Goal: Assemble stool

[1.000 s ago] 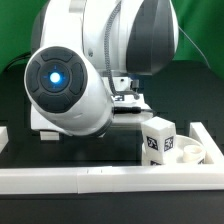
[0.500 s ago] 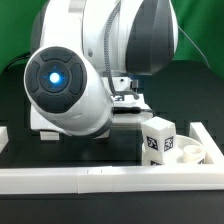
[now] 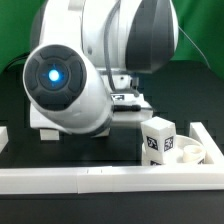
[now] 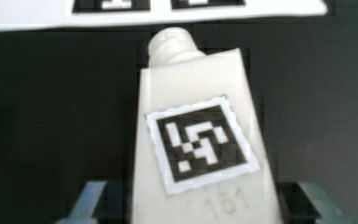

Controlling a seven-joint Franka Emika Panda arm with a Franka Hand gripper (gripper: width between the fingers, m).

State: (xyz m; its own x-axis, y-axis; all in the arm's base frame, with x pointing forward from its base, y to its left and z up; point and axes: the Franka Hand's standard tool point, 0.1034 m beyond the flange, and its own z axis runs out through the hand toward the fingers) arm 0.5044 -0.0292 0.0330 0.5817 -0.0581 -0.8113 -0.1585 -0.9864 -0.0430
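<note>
The gripper [image 4: 202,200] is closed on a white plastic rectangular leg block [image 4: 194,120]. In the wrist view its two bluish fingers [image 4: 96,200] stand on either side of the block's near end, with the block filling the space between them. The jaws are drawn in as far as the block allows.

The leg block runs straight out ahead of the fingers. The face turned toward the wrist carries a black-and-white square tag [image 4: 202,145], and the far end narrows to a rounded tip [image 4: 171,45]. Around it lies the black table top [image 4: 51,120]; whether the block rests on it or is lifted cannot be told.

Beyond the tip, well ahead of the hand, lies the thin flat white marker board [image 4: 158,10], showing parts of its black tags.

In the exterior view the large white arm [image 3: 70,85] hides most of the hand. Only a little of it shows under the wrist, and the held block cannot be made out there.

Off to the exterior view's right of the hand, and nearer that camera, a second leg block [image 3: 158,138] stands upright with its tag facing the camera. It touches the round, shallow white plastic ring-shaped seat [image 3: 195,152] just beside it. Whether it sits in a socket cannot be told.

Farthest from the hand, a long white border rail [image 3: 100,180] crosses the front of the table.
</note>
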